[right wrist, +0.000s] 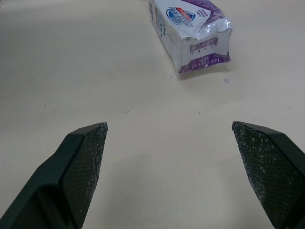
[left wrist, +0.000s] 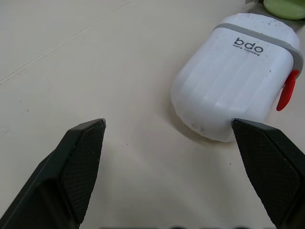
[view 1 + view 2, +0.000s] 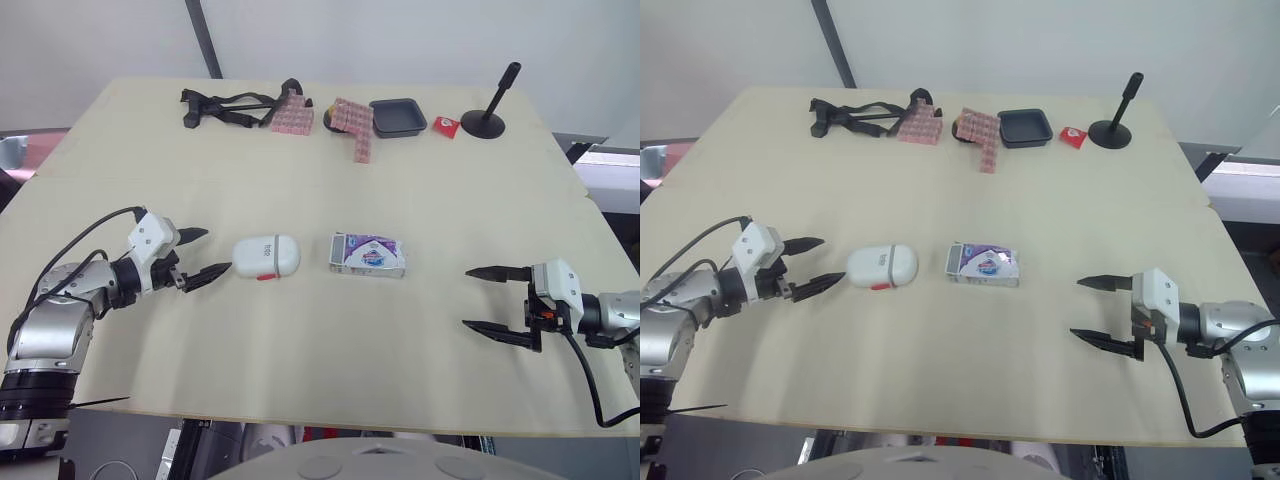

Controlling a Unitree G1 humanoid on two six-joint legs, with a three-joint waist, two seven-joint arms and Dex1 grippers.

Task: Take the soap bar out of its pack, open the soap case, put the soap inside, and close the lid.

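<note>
- Pale wooden table [image 3: 300,350] took up pretty much the whole scene, with a white wall behind it.
- White soap case [image 3: 266,256] lay on its side near the middle of the table, lid shut, with a little red latch [image 2: 286,90] on its front edge and "bdo" printed on it.
- Soap pack [image 3: 368,254], a purple and white wrapper, sat just to the right of the case, close but not touching. It looked sealed.
- Left gripper [image 3: 215,252] was wide open and empty, pointing at the left end of the case. One fingertip [image 2: 248,131] was right beside the shell; I honestly couldn't tell if it touched.
- Right gripper [image 3: 467,297] was also spread open, holding nothing, low over the table and well to the right of the pack, aimed at it.
- Along the far edge, well away from all that, from left to right: a black strap thing [image 3: 225,105], two pink checkered pieces [image 3: 293,113], a black tray [image 3: 398,116], a small red packet [image 3: 447,127] and a black stand [image 3: 490,105] with a tilted post.
</note>
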